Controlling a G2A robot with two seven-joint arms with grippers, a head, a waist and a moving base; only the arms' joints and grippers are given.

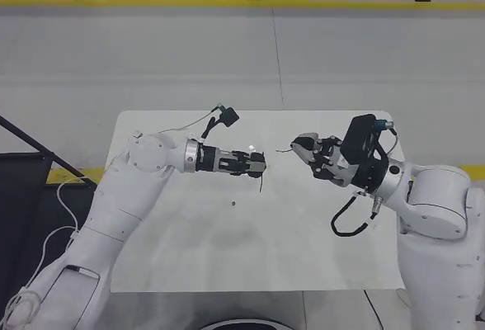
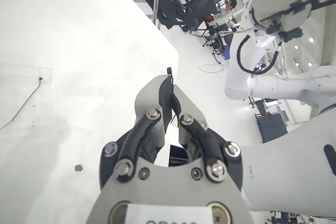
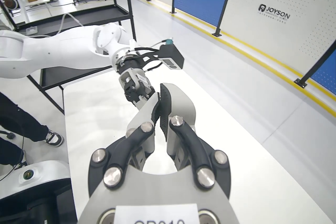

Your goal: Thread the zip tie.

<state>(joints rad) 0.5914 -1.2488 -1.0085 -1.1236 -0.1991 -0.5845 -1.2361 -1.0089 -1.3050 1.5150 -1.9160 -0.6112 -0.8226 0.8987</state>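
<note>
My left gripper (image 2: 170, 83) is shut on a black zip tie (image 2: 169, 70). The tie's small head sticks out past the fingertips and its strap runs back between the pads. In the top view the left gripper (image 1: 261, 162) hovers over the middle of the white table (image 1: 185, 247). My right gripper (image 1: 294, 148) faces it a short gap away. In the right wrist view the right gripper (image 3: 159, 97) has its black pads pressed together at the tips, with the left gripper (image 3: 139, 96) just beyond. A thin dark sliver (image 1: 282, 151) pokes from the right gripper's tip; I cannot tell what it is.
A thin black strand (image 2: 26, 101) lies on the table under the left gripper, also seen as a short line (image 1: 261, 183). A small brown speck (image 2: 78, 168) sits nearby. A black rack (image 3: 86, 17) stands off the table's left end. A person's legs (image 3: 23, 128) stand beside that end.
</note>
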